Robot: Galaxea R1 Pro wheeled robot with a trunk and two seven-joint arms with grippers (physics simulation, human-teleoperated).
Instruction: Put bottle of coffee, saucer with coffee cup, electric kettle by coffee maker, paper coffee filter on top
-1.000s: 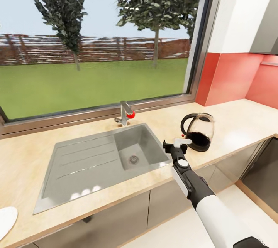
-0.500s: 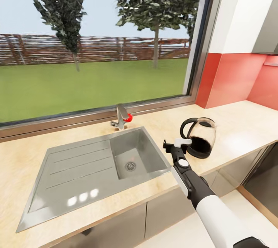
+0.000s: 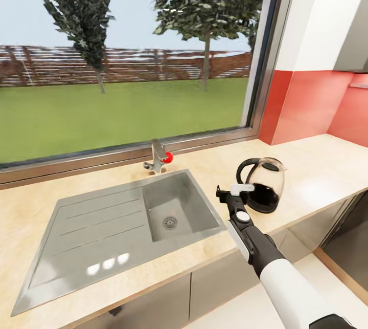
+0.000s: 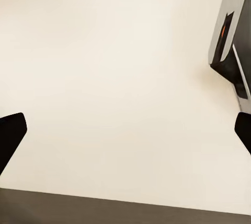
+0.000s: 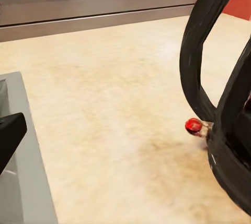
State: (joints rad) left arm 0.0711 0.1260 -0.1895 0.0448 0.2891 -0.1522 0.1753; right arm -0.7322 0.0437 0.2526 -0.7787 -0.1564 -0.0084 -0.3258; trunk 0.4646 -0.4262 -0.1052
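The kettle [image 3: 261,184] stands on the worktop [image 3: 317,165] near its front edge, just right of the sink [image 3: 122,216]. The right gripper [image 3: 234,191] hovers beside the kettle's black handle [image 5: 196,62], fingers apart and empty. The step in hand looks like fetching the kettle; next the fingers must straddle the handle and close. The left gripper [image 4: 125,130] hangs open over pale floor.

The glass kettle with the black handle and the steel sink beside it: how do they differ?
The glass electric kettle stands upright on top of the beige countertop, while the stainless steel sink is sunk into it. The kettle is rounded, see-through and dark at its base; the sink is rectangular, grey and opaque. The kettle is much smaller, and the robot's right hand hovers near its handle, at the sink's corner. Both share the same countertop below the window.
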